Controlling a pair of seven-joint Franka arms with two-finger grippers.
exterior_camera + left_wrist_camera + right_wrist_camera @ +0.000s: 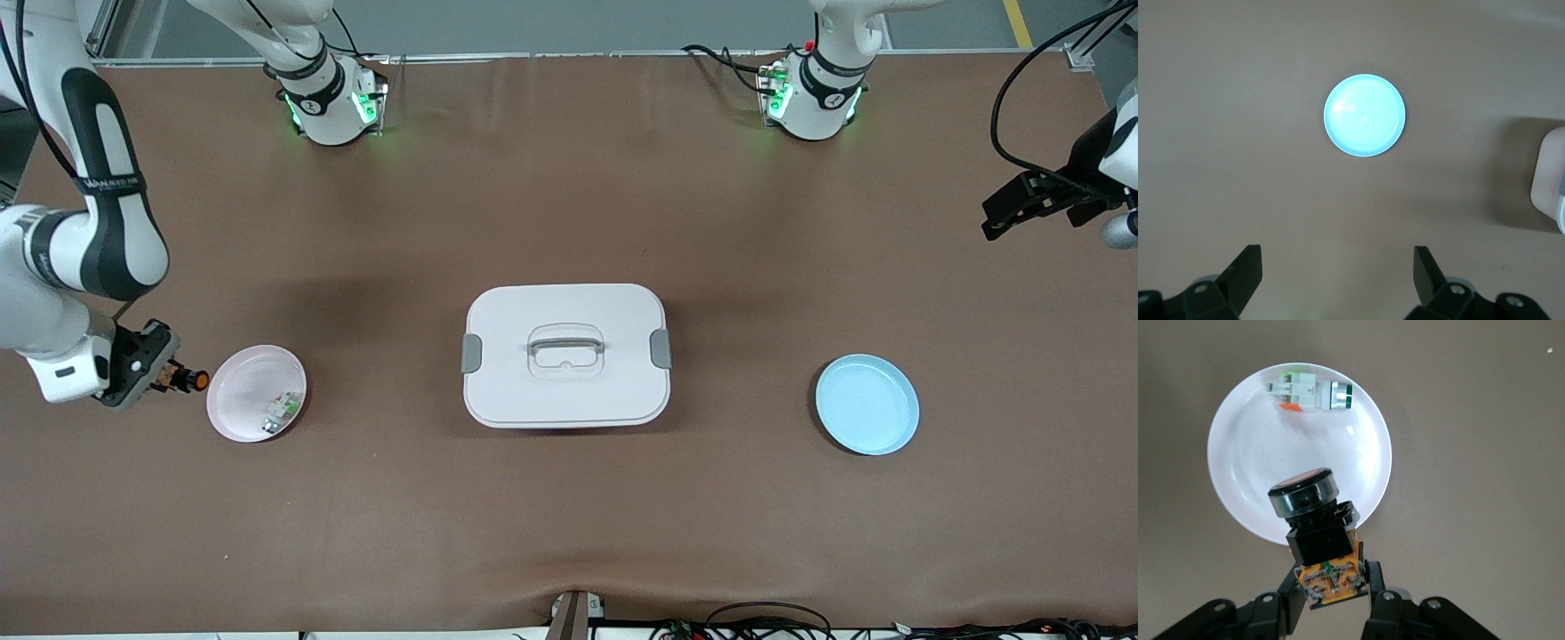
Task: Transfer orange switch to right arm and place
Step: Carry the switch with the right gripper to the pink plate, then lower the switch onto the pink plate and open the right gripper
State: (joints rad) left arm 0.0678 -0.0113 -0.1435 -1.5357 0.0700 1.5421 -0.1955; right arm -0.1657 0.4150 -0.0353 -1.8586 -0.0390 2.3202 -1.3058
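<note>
The right arm (80, 267) bends low at its end of the counter (569, 516). Its right gripper (164, 372) has jaws shut on the orange switch (188, 380), up in the air beside the pink plate (244, 391). The switch lies flat, cap pointing at the plate. The right wrist view shows the switch's black body and a green and white part (1308, 392) in the plate. The left gripper (1338, 263) waits high, jaws open, over the counter near the blue plate (867, 404).

The orange switch (185, 380) (1317, 533), a black blocky body with an orange cap, is held in the air in the right pincer (153, 373) (1331, 593), cap pointing toward the pink plate (233, 373) (1238, 473).
</note>
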